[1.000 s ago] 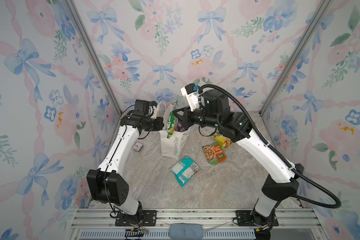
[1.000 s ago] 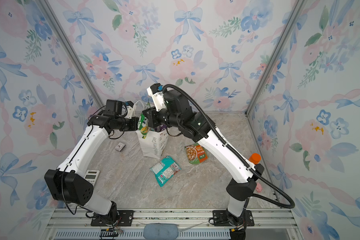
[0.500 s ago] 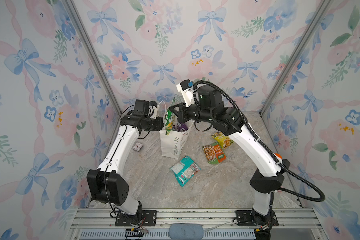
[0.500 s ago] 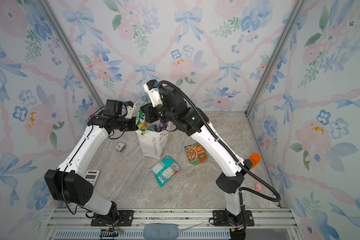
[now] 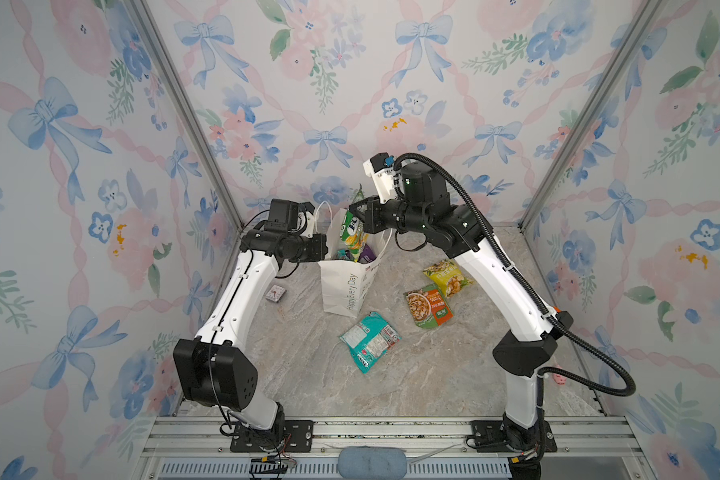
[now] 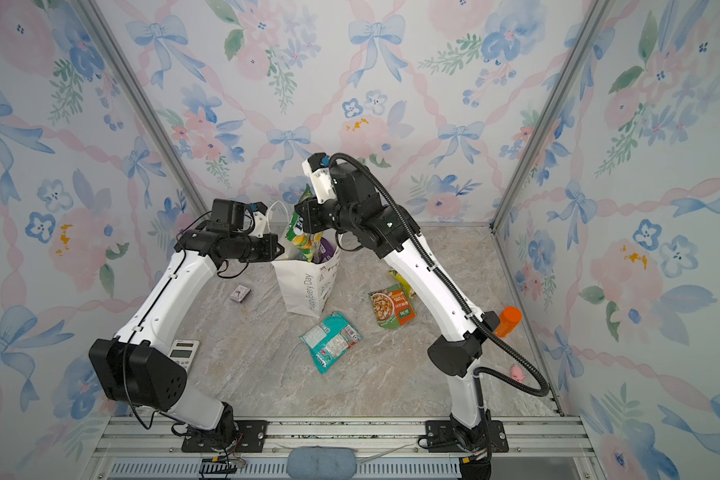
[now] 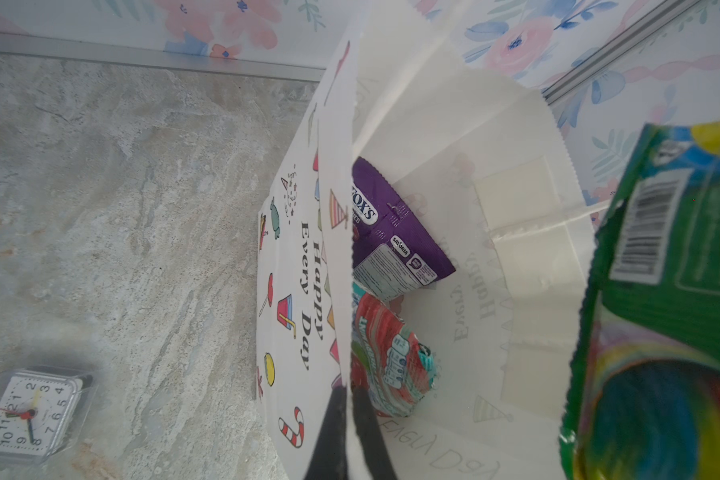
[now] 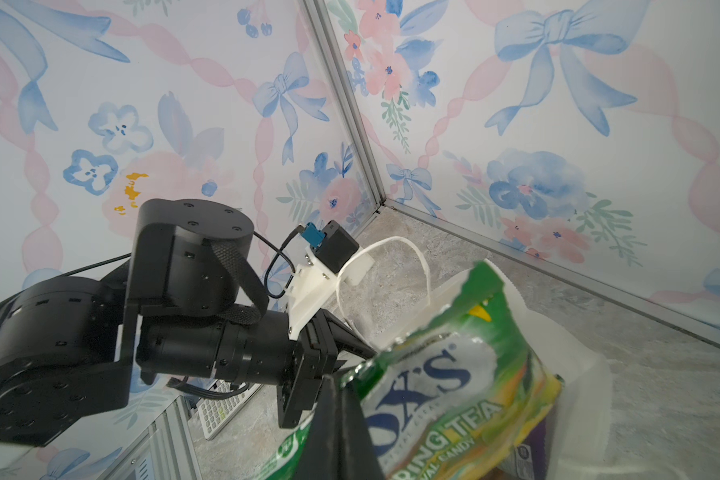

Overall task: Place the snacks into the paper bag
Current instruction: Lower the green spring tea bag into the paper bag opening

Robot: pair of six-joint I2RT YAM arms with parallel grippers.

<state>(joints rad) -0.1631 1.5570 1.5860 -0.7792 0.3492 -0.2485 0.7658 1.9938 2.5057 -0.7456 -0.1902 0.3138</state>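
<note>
The white paper bag (image 5: 348, 291) (image 6: 304, 291) stands upright at the back of the table, its mouth open. My left gripper (image 5: 324, 248) (image 6: 280, 248) (image 7: 348, 392) is shut on the paper bag's rim. My right gripper (image 5: 359, 212) (image 6: 304, 212) (image 8: 336, 384) is shut on a green FOX'S packet (image 5: 352, 232) (image 6: 302, 239) (image 8: 454, 382), which hangs upright at the bag's mouth. Inside the bag lie a purple FOX'S packet (image 7: 391, 232) and a teal-and-red packet (image 7: 391, 357). On the table lie a teal packet (image 5: 371, 338) (image 6: 329, 340), a green-orange packet (image 5: 427, 305) and a yellow chip bag (image 5: 447, 276).
A small clock (image 5: 275, 293) (image 7: 26, 411) lies left of the bag. A white calculator (image 6: 184, 351) sits beside the left arm's base. An orange-capped bottle (image 6: 508, 320) and a small pink toy (image 6: 517, 374) are by the right wall.
My right arm moved toward the back wall, keeping the green packet at the bag's mouth. My left gripper has stayed on the rim.
</note>
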